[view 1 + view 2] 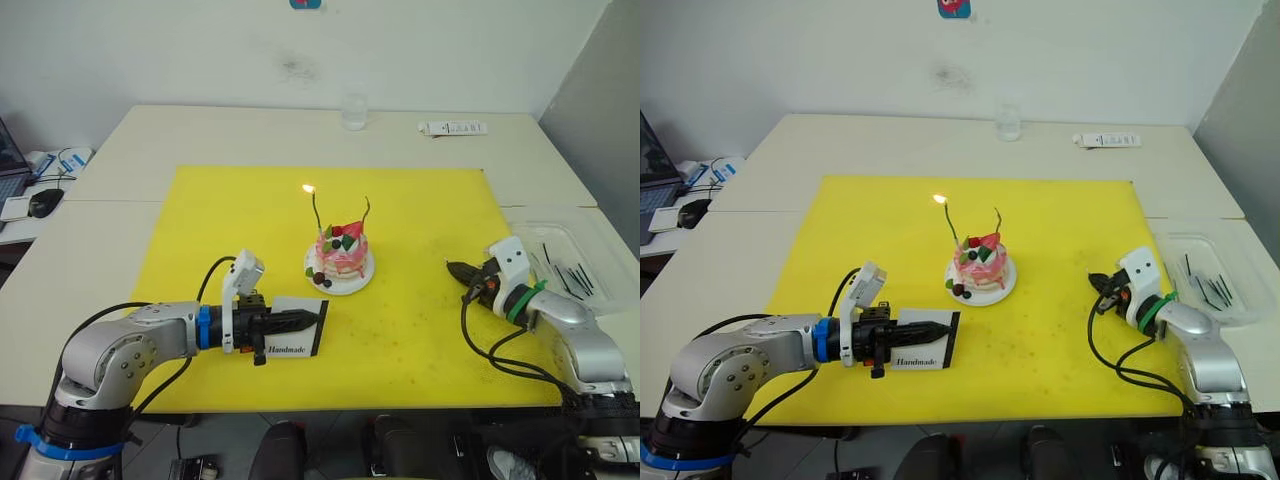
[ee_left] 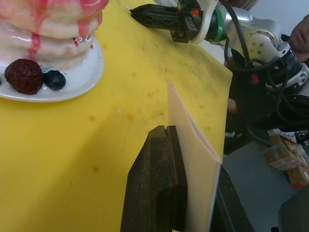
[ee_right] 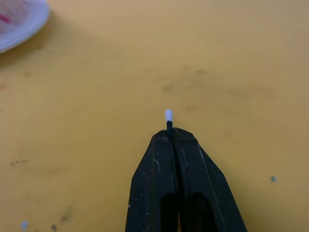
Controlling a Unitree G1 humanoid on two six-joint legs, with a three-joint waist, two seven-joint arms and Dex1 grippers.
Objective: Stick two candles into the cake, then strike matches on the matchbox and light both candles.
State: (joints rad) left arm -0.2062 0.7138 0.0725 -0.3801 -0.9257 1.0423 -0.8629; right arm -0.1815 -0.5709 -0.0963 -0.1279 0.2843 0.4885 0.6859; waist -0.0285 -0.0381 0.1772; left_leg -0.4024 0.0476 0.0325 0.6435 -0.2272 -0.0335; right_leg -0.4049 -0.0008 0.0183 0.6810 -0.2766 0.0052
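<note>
The pink cake (image 1: 342,256) stands on its white plate (image 1: 358,283) in the middle of the yellow mat. Two thin candles rise from its top. The left candle (image 1: 317,212) carries a small flame (image 1: 308,188); the right candle (image 1: 367,211) shows no flame. My left gripper (image 1: 318,316) is shut on the white matchbox (image 1: 296,338), held on edge just off the mat, in front and to the left of the cake. My right gripper (image 3: 170,131) is shut on a match (image 3: 168,116) whose white tip pokes out, low over the mat to the right of the cake.
A clear tray (image 1: 590,243) with several dark sticks lies at the right edge of the table. A glass (image 1: 354,110) and a white remote-like bar (image 1: 452,128) sit at the far edge. A laptop and mouse (image 1: 44,202) are on the left.
</note>
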